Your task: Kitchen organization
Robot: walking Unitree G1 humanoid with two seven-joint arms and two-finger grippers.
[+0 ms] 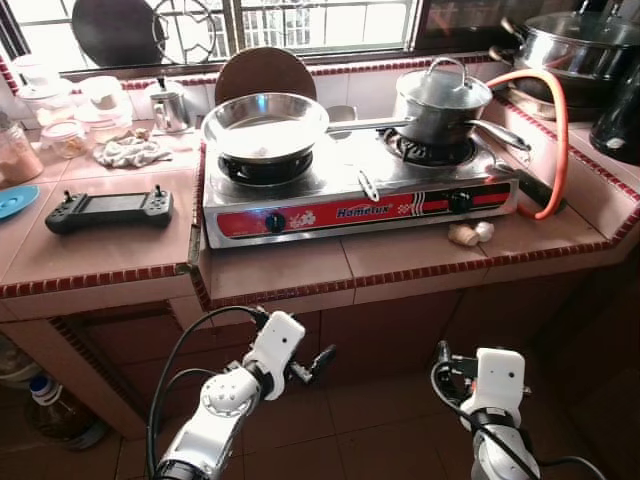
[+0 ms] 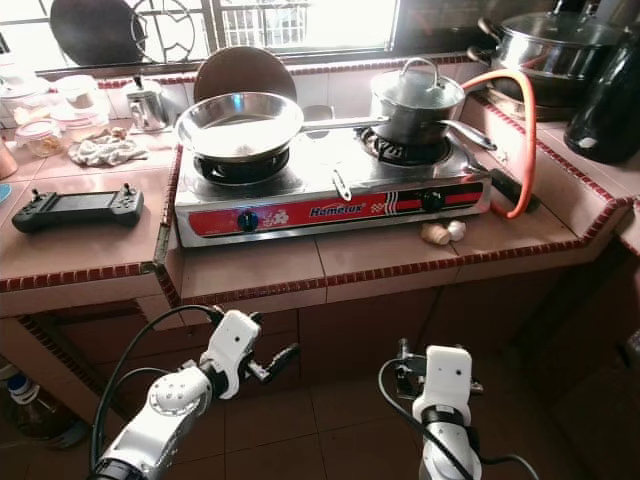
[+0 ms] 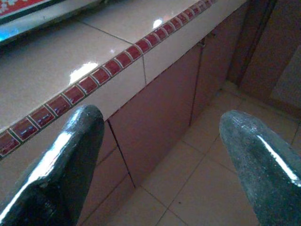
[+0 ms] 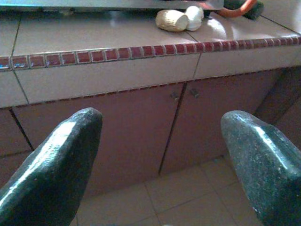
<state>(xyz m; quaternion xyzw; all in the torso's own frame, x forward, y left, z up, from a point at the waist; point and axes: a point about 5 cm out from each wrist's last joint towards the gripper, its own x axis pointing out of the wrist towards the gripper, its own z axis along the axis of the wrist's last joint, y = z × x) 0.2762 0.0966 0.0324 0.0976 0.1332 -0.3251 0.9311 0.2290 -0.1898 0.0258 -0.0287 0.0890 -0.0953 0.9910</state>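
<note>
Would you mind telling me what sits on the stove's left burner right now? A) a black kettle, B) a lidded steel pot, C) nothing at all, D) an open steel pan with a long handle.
D: the steel pan rests open on the left burner of the stove, its long handle reaching toward the lidded pot, which sits on the right burner.
</note>
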